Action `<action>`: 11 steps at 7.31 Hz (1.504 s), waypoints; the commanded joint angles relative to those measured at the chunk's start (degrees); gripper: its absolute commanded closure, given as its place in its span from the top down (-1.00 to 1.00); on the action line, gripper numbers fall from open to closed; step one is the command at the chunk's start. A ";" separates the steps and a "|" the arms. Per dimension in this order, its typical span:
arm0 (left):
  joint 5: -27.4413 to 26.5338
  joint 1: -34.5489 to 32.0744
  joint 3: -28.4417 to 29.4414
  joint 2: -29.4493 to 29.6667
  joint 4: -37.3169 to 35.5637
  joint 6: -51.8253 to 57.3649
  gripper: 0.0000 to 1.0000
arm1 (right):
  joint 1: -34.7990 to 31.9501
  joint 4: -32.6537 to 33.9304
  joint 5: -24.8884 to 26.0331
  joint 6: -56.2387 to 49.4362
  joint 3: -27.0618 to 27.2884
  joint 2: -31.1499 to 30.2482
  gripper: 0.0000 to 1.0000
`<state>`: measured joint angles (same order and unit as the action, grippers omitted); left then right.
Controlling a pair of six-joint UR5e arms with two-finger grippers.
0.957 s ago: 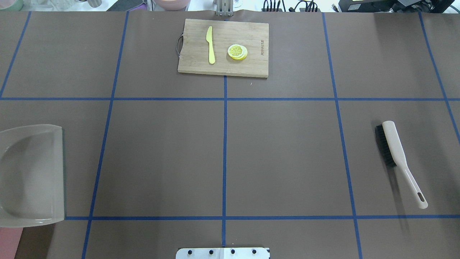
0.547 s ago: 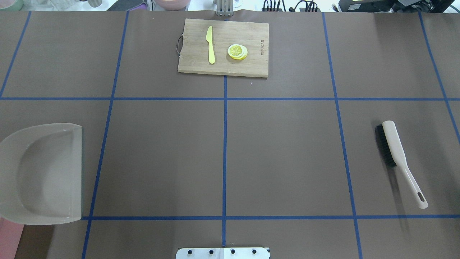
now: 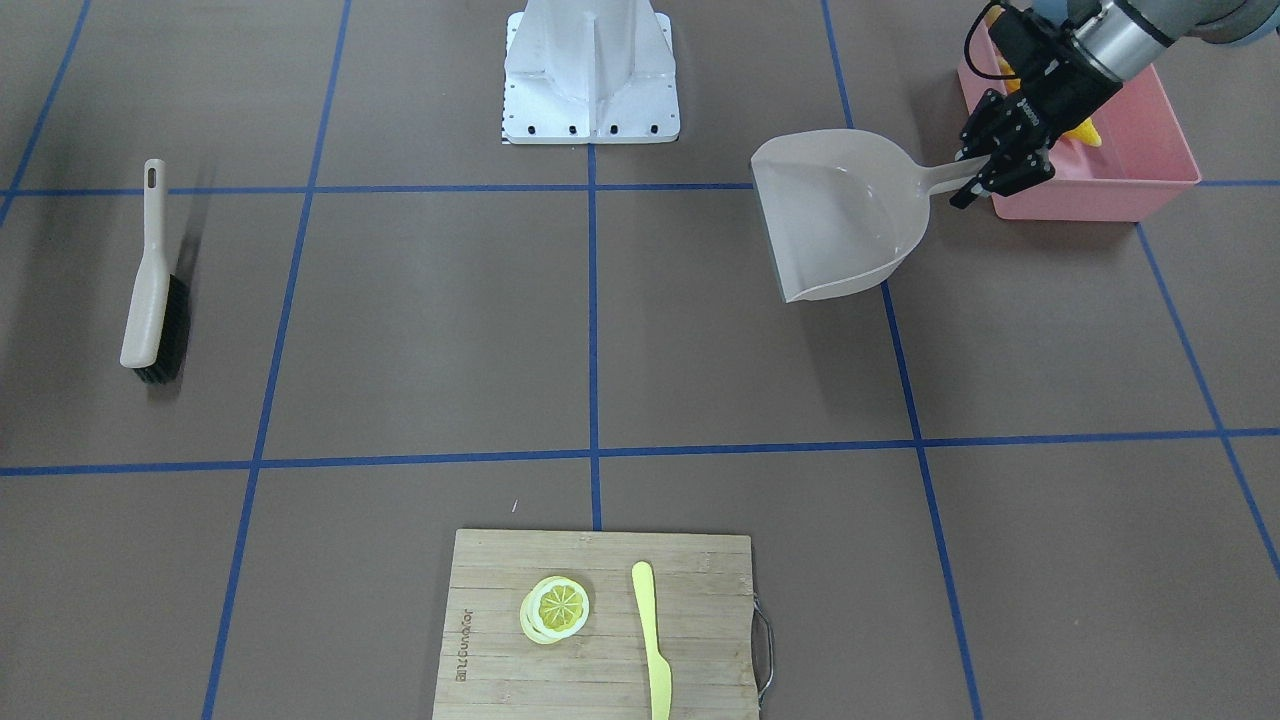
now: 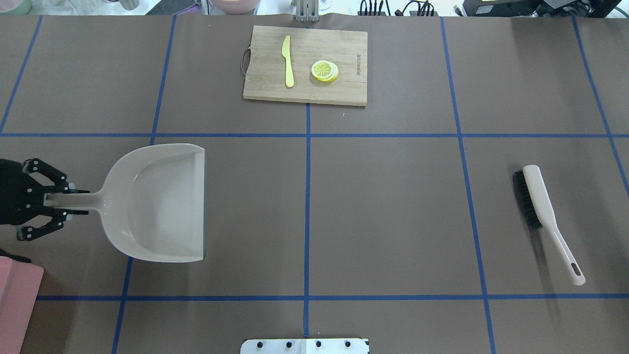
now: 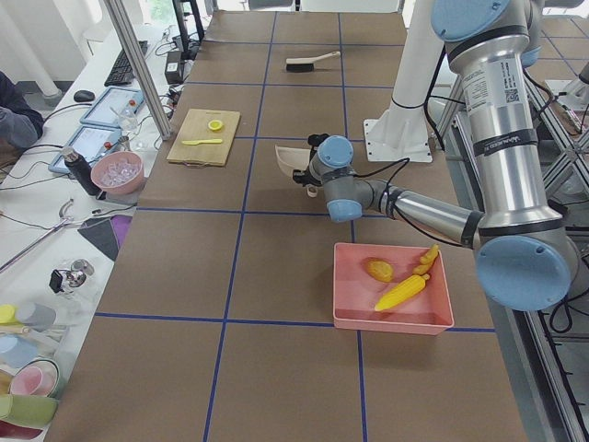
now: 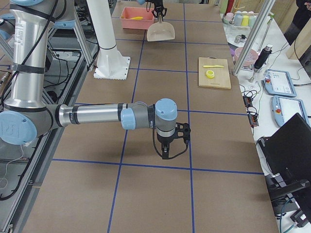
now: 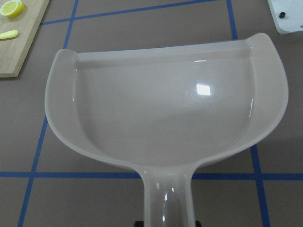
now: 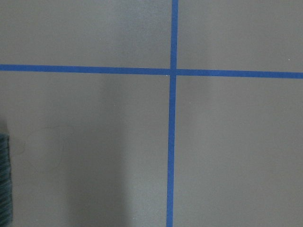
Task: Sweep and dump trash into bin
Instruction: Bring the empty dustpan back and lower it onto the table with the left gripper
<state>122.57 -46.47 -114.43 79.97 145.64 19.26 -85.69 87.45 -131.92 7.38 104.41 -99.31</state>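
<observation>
My left gripper (image 4: 72, 201) is shut on the handle of the beige dustpan (image 4: 157, 201), which is empty and held level and low over the table, mouth toward the table's middle. It fills the left wrist view (image 7: 165, 109). The pink bin (image 5: 394, 319) stands just behind the gripper at the table's near left corner (image 3: 1150, 175). In it lie the yellow corn cob (image 5: 402, 293), the brown lump (image 5: 378, 270) and the ginger root (image 5: 428, 255). My right gripper (image 6: 165, 154) shows only in the exterior right view, over bare table; it is open.
A beige brush with black bristles (image 4: 540, 209) lies on the right side of the table. A wooden cutting board (image 4: 344, 83) with a yellow knife (image 4: 288, 61) and lemon slices (image 4: 324, 71) sits at the far middle. The robot's base plate (image 4: 304, 346) is at the near edge.
The dustpan has moved right, from the table's left edge toward the middle, and my left gripper has come into the overhead view with it. The brush and board have not moved.
</observation>
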 commanded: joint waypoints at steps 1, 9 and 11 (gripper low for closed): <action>1.00 0.07 8.48 12.96 -3.67 0.16 -1.00 | 0.00 0.00 0.00 0.00 0.00 0.00 1.00; 7.08 1.91 20.21 28.57 -12.92 4.20 -1.00 | 0.00 0.00 0.00 0.00 -0.09 0.00 1.00; 6.90 4.19 20.12 28.66 -12.22 5.86 -1.00 | 0.09 0.00 0.00 -0.09 -0.09 0.00 1.00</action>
<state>129.56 -43.37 -94.32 108.55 132.91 24.05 -85.67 87.45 -131.92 7.36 104.33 -99.32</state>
